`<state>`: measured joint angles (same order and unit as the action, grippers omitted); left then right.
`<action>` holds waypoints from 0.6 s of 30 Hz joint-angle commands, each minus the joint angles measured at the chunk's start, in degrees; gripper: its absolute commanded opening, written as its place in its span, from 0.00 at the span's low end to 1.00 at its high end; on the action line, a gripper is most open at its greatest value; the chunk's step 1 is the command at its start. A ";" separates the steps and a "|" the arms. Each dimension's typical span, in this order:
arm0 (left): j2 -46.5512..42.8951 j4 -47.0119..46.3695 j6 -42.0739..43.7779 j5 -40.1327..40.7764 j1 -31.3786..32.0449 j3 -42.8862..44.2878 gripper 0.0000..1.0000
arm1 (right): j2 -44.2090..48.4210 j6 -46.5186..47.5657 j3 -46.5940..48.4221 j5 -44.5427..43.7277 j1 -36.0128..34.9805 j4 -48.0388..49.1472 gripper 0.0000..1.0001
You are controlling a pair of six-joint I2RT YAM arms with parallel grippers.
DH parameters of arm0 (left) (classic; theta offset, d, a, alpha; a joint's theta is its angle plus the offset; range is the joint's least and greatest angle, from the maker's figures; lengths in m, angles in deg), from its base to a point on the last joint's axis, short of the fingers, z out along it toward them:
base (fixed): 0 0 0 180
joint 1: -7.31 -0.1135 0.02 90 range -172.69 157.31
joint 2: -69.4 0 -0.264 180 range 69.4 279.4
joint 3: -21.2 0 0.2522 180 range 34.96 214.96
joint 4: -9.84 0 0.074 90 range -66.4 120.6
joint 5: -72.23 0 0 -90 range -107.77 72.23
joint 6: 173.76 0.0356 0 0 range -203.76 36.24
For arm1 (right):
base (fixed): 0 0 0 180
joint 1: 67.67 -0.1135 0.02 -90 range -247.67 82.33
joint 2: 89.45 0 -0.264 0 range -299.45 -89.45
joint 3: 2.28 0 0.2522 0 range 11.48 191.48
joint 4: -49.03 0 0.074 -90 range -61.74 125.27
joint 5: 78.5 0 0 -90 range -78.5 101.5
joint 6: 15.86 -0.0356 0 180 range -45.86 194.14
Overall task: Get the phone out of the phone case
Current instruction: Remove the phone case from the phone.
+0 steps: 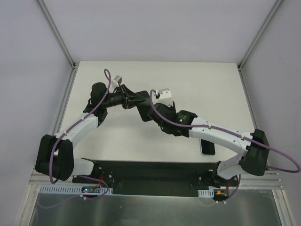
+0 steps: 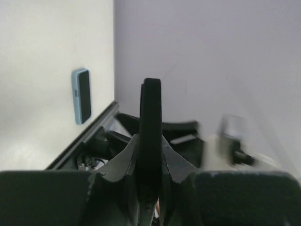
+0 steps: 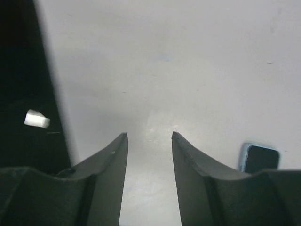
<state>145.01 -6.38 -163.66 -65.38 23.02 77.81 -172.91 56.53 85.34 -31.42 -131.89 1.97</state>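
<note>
Blue case (image 2: 75, 96) lies flat on the table beside the right arm (image 1: 221, 134), phone (image 2: 84, 99) inside it. You've got right gripper (image 3: 149, 134) spread; left gripper (image 2: 150, 143) pinching a thin black slab (image 2: 151, 103), can't tell what.

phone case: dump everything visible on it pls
The phone case is a thin pale blue shell with rounded corners, smooth and plastic-looking. It shows as a light rim around the glossy black phone seated inside, screen up. It lies flat on the white table near the right arm's base; from above, that arm's white link hides its far end. A small mark on its long side edge could be a button; too small to tell. Neither the left hand nor the right hand touches it.
</note>
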 commanded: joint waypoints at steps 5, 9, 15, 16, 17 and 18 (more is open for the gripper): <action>-7.24 -14.67 -14.14 -10.74 1.79 9.00 0.00 | -0.93 5.04 -11.70 13.36 3.49 -0.21 0.45; -7.32 -14.76 -14.15 -10.74 1.79 9.36 0.00 | 2.68 2.85 -16.98 24.25 6.30 8.58 0.45; -6.71 -14.58 -13.62 -10.74 1.70 8.92 0.00 | 9.89 -0.23 -22.18 31.39 10.87 13.69 0.46; -6.45 -14.76 -13.62 -10.74 1.70 8.74 0.00 | 12.07 -0.76 -22.53 32.01 11.92 13.87 0.46; -6.44 -14.93 -13.36 -10.66 1.79 8.57 0.00 | 13.14 -0.94 -22.71 32.54 12.37 13.88 0.46; -6.18 -14.94 -13.35 -10.66 1.70 8.57 0.00 | 14.11 -1.11 -22.89 33.50 12.81 13.96 0.46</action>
<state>140.73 -15.40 -174.41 -74.56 24.26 83.69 -164.94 57.71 63.01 -4.14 -120.88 12.61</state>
